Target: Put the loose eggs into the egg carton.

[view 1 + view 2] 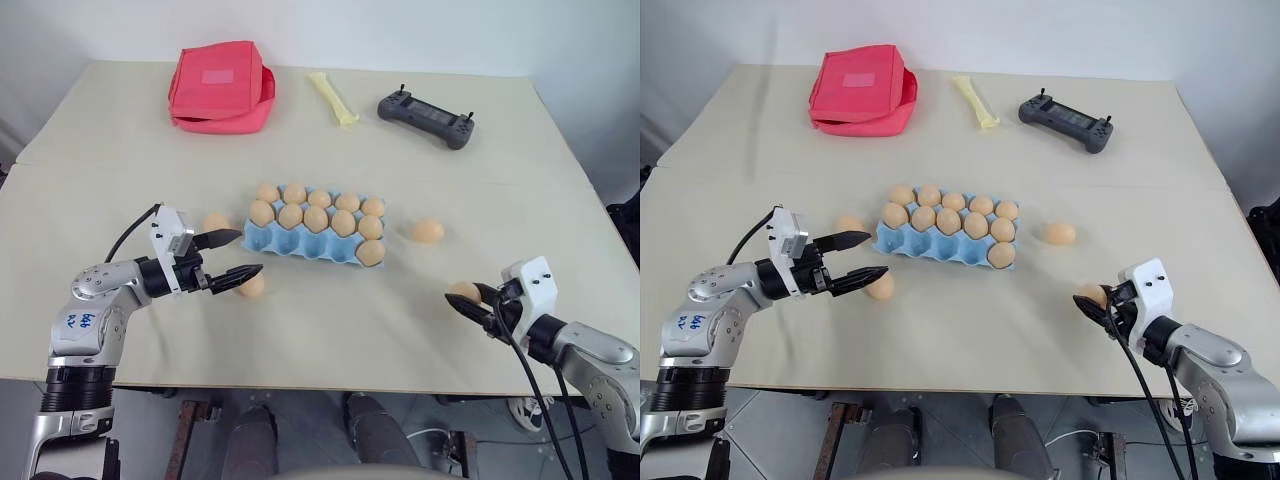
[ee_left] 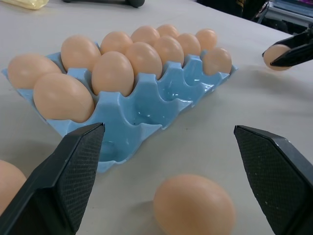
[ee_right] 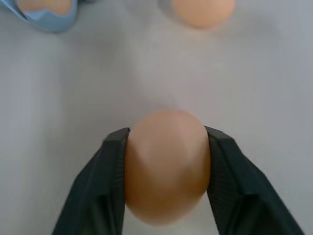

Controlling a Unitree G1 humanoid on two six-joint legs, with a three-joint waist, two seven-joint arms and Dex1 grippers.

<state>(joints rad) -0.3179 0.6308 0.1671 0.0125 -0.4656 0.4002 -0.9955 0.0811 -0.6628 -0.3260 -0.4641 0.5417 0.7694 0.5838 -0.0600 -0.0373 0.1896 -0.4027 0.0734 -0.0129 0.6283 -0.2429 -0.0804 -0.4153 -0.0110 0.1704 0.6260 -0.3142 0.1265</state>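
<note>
Egg (image 3: 166, 166) half-hidden between right claw (image 1: 478, 307) fingers, seemingly gripped

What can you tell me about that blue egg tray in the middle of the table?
The egg carton is a light blue, lidless moulded tray that looks like thin plastic, lying flat mid-table. Its cups run in three rows. The two far rows are filled with tan eggs, and one more sits at the near row's right end; the other four near cups are empty. Nothing but those eggs and the table touches it. Loose eggs lie on the table to either side of it.
</note>
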